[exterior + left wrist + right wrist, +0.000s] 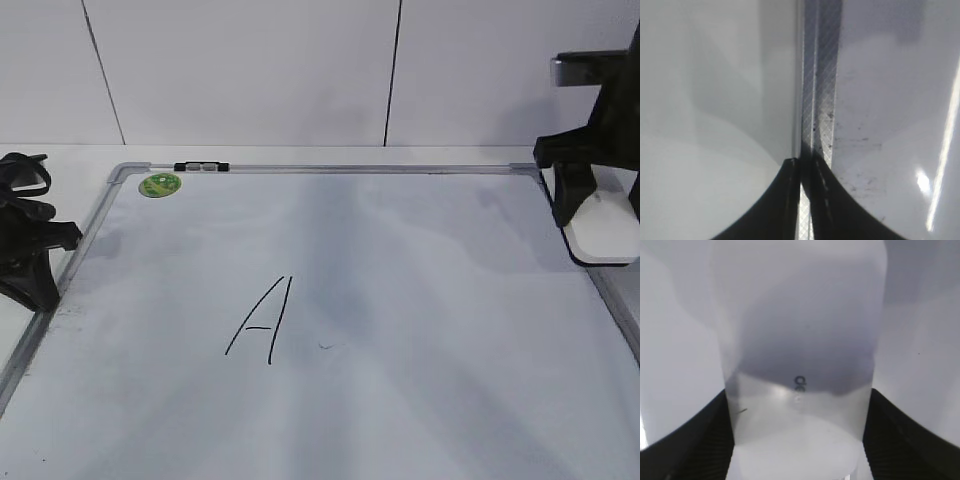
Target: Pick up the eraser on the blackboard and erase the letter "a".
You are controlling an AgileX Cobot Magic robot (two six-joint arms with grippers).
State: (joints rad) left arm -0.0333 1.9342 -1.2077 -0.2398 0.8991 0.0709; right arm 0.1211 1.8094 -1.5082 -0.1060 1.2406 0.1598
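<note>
The eraser (603,232) lay at the right edge of the blackboard (400,260), its long axis running away from the right wrist camera, between the right fingers (880,440), which stood on either side of it, apparently clamped. Only a faint trace (326,346) remained beside the capital A (262,320), well left of the eraser. The left fingers (790,200) were together over the frame.

The right gripper (598,205) hangs at the far right with its fingers (687,440) clamped on the eraser (800,390), while the left gripper (35,265) rests low at the left edge, fingers (775,210) pressed together.
</note>
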